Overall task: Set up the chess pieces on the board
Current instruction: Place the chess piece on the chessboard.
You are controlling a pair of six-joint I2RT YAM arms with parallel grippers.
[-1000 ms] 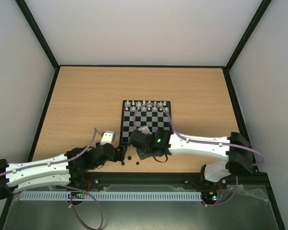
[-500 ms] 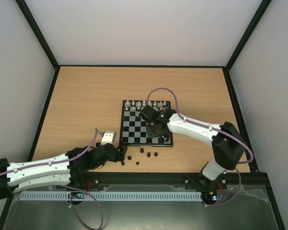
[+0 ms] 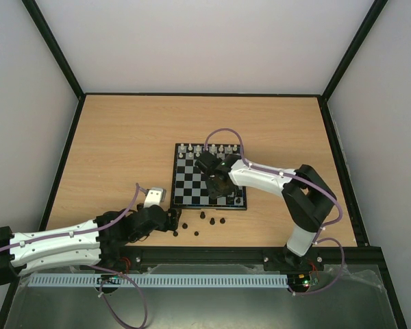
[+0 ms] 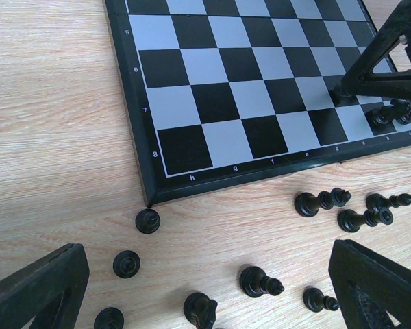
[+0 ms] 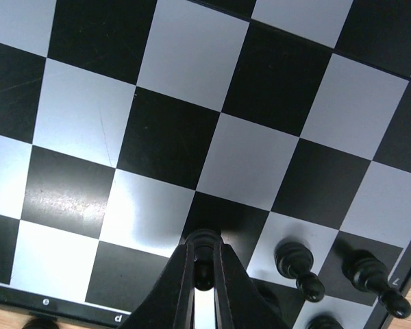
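R gripper (image 5: 204, 257): closed on one black piece (image 5: 204, 240), low over the board (image 4: 131, 130), near its lower-right edge in top view. Two more black pcs (image 5: 298, 264) stand just right of it. L gripper (image 4: 209, 281): jaws wide apart, holding nothing, above loose black pcs (image 4: 260, 282) on the table (image 3: 123, 137) below the board's lower edge. White pcs (image 3: 209, 148) line the upper edge. Wide wood margin left, right and above the board. Small grey box (image 3: 154, 195) near the lower-left corner; contents not visible.
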